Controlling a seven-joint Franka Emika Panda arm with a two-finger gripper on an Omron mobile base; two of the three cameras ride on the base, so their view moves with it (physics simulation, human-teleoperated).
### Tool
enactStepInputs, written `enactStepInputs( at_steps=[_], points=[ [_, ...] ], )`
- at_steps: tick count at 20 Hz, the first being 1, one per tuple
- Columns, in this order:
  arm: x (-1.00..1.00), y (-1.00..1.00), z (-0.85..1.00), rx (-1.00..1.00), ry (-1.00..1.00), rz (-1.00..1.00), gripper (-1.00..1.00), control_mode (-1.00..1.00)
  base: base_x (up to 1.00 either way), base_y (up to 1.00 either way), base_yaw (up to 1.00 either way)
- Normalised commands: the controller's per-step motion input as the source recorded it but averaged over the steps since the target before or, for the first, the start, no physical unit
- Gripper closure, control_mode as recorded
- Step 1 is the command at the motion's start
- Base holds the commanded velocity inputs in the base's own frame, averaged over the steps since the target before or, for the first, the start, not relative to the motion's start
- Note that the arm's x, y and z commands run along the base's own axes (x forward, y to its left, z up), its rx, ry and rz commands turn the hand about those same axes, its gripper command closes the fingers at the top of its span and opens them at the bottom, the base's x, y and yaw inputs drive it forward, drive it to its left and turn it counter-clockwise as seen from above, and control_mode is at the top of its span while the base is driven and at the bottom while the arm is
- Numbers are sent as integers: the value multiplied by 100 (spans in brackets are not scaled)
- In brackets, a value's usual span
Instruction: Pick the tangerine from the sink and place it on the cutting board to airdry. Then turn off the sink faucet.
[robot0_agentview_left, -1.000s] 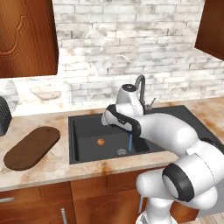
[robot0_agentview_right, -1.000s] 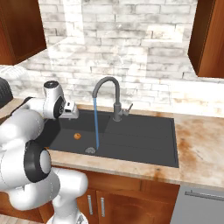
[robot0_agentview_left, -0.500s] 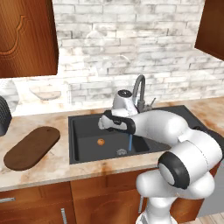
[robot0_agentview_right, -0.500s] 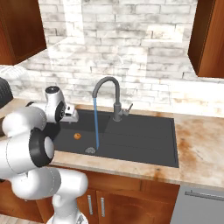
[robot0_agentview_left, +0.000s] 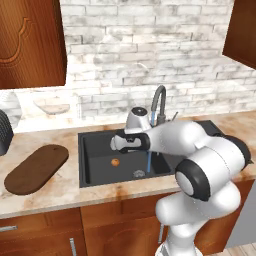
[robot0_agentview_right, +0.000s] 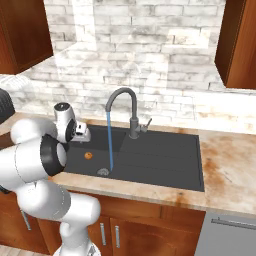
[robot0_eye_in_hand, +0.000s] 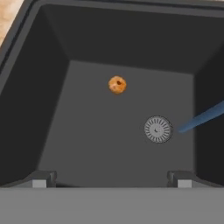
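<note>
- Currently, gripper (robot0_eye_in_hand: 111, 178): jaws spread wide, empty, poised over the basin; grasp not yet made.
- Tangerine (robot0_eye_in_hand: 117, 84): lying loose on the floor of the sink (robot0_eye_in_hand: 57, 109), at about 10 o'clock from the drain (robot0_eye_in_hand: 157, 129) in the hand view, well apart from the fingertips.
- Cutting board (robot0_agentview_left: 36, 167): bare, on the counter at 9 o'clock from the basin; placement pending.
- Sink faucet (robot0_agentview_right: 125, 112): water stream (robot0_agentview_right: 109, 140) running; shut-off outstanding.

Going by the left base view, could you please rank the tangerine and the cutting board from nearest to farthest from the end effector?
1. The tangerine, on the sink floor just below the open end effector.
2. The cutting board, on the counter left of the basin.
</note>
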Motion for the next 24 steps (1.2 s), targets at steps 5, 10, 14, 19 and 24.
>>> enactStepInputs(
  at_steps=[5,10,14,19,24],
  points=[
    [21,0,-21,0,0,0,-100,-100,0,0,0],
    [19,0,-23,0,0,0,-100,-100,0,0,0],
    [18,0,-23,0,0,0,-100,-100,0,0,0],
    [11,0,-20,0,0,0,-100,-100,0,0,0],
    [12,0,-20,0,0,0,-100,-100,0,0,0]
  ],
)
